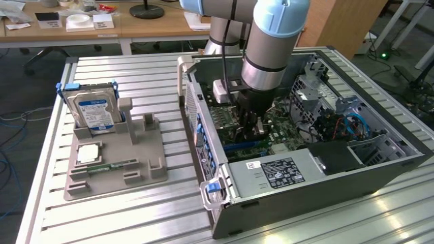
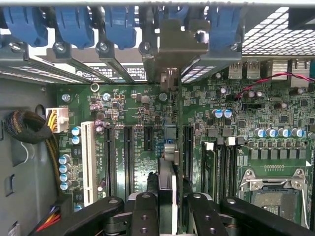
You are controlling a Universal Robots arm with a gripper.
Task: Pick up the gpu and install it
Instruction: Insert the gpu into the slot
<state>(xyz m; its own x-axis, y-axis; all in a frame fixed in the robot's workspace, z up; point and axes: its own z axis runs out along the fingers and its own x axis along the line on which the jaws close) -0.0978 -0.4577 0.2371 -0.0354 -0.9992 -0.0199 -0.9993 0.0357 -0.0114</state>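
Hand [image 2: 167, 210] clamped on the upper edge of the gpu [image 2: 168, 179], held edge-on over the expansion slots [image 2: 129, 152] of the motherboard [image 2: 123, 105], bracket end toward the blue latches [image 2: 74, 24]. The card is judged stiff, light and fragile, best held by its board edges. The arm [image 1: 271, 46] points straight down into the open computer case [image 1: 305, 188] on the counter [image 1: 135, 213].

Dark gpu [image 2: 166, 189], green motherboard [image 2: 133, 110], blue latches [image 2: 74, 24], grey case [image 1: 318, 195].

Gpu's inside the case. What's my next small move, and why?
Probably a slow, straight push down. The gripper is clamped on the gpu, which stands edge-on over the motherboard among the long slots, its bracket up by the blue clips. Whether it has seated I cannot tell.
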